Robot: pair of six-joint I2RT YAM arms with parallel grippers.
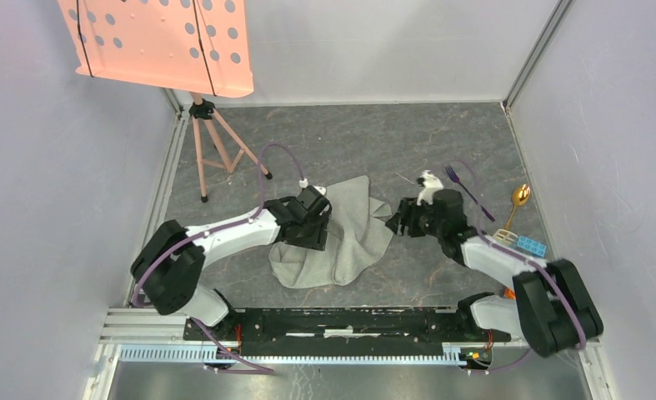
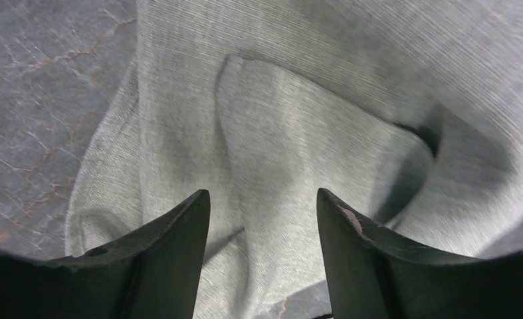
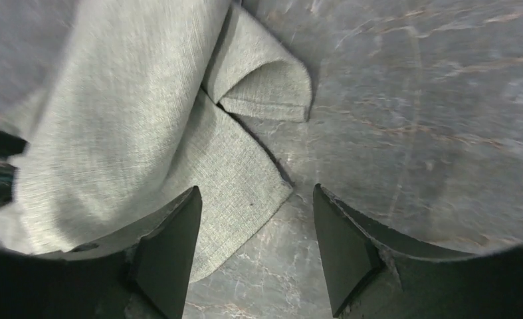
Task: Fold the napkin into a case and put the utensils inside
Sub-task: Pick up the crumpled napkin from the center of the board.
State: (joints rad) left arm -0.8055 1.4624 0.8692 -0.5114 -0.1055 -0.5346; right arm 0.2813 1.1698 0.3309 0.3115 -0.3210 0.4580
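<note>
The light grey napkin (image 1: 348, 237) lies crumpled in the middle of the table, not folded into a case. My left gripper (image 1: 314, 227) is open over its left side; the left wrist view shows rumpled cloth (image 2: 265, 133) between the spread fingers. My right gripper (image 1: 401, 218) is open just right of the napkin; its wrist view shows a cloth corner (image 3: 238, 166) and a folded-over flap (image 3: 265, 80) ahead of the fingers. The purple fork (image 1: 460, 182) and the gold-bowled spoon (image 1: 518, 200) lie on the table at the right, beyond the right arm.
A salmon-pink perforated panel (image 1: 162, 42) on a tripod (image 1: 212, 142) stands at the back left. Colourful toy blocks (image 1: 524, 243) lie near the right arm's elbow. Grey walls enclose the table on three sides.
</note>
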